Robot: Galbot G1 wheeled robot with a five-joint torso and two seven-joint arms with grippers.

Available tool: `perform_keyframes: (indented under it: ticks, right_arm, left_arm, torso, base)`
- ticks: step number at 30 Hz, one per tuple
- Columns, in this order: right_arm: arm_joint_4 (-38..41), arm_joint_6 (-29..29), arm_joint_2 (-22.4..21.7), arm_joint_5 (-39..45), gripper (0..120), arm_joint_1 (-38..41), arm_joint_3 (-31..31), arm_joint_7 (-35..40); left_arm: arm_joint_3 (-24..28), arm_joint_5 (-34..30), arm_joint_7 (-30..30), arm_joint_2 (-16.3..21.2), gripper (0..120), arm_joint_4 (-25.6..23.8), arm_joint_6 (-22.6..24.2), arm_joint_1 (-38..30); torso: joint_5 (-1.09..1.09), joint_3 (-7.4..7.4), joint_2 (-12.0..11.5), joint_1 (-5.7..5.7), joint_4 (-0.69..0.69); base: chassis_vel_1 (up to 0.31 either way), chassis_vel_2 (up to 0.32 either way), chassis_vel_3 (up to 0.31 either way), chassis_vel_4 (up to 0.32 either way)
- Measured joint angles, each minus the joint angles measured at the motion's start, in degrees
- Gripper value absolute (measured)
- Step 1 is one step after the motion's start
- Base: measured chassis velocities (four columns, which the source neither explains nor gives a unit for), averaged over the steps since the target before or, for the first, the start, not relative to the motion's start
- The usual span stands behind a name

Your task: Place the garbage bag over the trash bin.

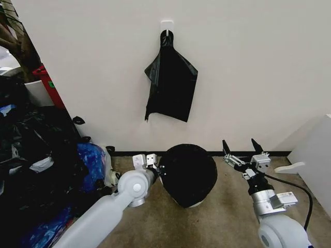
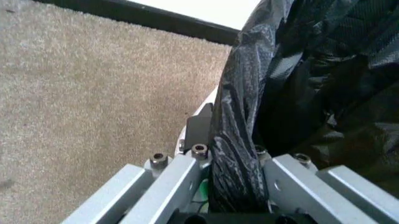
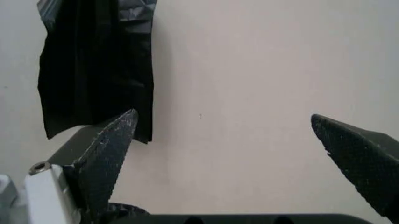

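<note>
The trash bin (image 1: pixel 192 204) stood on the carpeted floor (image 1: pixel 227 206) close to the base of the white wall (image 1: pixel 248 67); it serves as the reference point below. Only a sliver of its white body showed at the bottom, toward the robot. The garbage bag (image 1: pixel 189 173) was draped over the bin, covering its top and most of its sides in glossy black film.

The left gripper (image 1: pixel 154 166) was at the bin's left side, against the upper edge of the covered bin. In the left wrist view a bunched fold of the garbage bag (image 2: pixel 234 154) ran down between the two metal jaw blocks of the left gripper (image 2: pixel 234 186), and the jaws were closed onto that fold. The film billowed out from the pinched fold over the bin's mouth. A small strip of white showed just beside the fold; whether it was the bin's rim could not be told.

The right gripper (image 1: pixel 242 150) hung to the right of the bin, apart from it and from the bag, fingers pointing up toward the wall. Its jaws stood wide apart with nothing between them; the right wrist view confirmed the wide gap at the right gripper (image 3: pixel 231 126).

Above the bin, a flat black bag (image 1: pixel 171 82) hung on the wall from a white hook (image 1: pixel 166 25). Left of the bin lay a heap of stuffed black sacks (image 1: pixel 36 165).
</note>
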Motion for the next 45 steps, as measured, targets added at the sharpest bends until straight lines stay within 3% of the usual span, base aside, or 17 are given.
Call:
perform_keyframes:
  ticks: [14,21,25,27,35,38,39,45]
  right_arm:
    - [-0.3,0.0,0.2,0.3,100,0.8,-1.1,1.1]
    - [-0.1,-0.2,0.0,0.6,100,0.9,-1.2,1.6]
    - [0.0,-0.3,0.0,1.1,100,1.0,-1.3,1.9]
    - [0.0,-0.3,0.0,1.2,100,1.0,-1.3,1.9]
    - [-0.3,-0.7,-0.4,1.9,100,1.6,-1.2,2.5]
    - [-0.3,-0.8,-0.4,2.0,100,1.7,-1.2,2.6]
    - [-0.3,-0.9,-0.4,2.1,100,1.8,-1.3,2.7]
    - [-0.1,-1.7,-0.5,3.1,100,2.3,-2.2,3.3]
  left_arm:
    - [0.7,1.4,0.3,-1.8,1,2.8,0.2,0.3]
    - [0.7,1.9,0.7,-2.1,8,3.0,0.1,0.7]
    - [0.4,1.9,0.9,-2.3,24,3.2,-0.1,0.6]
    - [0.3,1.9,0.9,-2.3,26,3.2,-0.1,0.6]
    - [-0.7,1.6,1.5,-1.8,60,2.9,-0.2,1.5]
    - [-0.9,1.6,1.7,-1.7,65,2.8,-0.4,1.7]
    - [-1.0,1.7,2.0,-1.6,74,2.5,-0.7,1.9]
    - [-1.9,1.9,2.3,-0.4,94,0.2,-1.2,2.5]
  torso:
    - [0.0,0.0,0.0,0.0,0.0]
    - [-0.01,0.0,0.0,0.0,0.0]
    - [-0.01,0.0,0.0,0.0,0.0]
    - [-0.01,0.0,0.0,0.0,0.0]
    - [-0.01,0.0,0.0,0.0,0.0]
    - [-0.01,0.0,0.0,0.0,0.0]
    - [-0.01,0.0,0.0,0.0,0.0]
    - [-0.01,0.0,0.0,0.0,0.0]
  base:
    - [0.0,0.0,0.0,0.0]
    - [0.0,0.0,0.0,0.0]
    - [0.0,0.0,0.0,0.0]
    - [0.0,0.0,0.0,0.0]
    - [0.0,0.0,0.0,0.0]
    - [0.0,0.0,0.0,0.0]
    - [0.0,0.0,0.0,0.0]
    - [0.0,0.0,0.0,0.0]
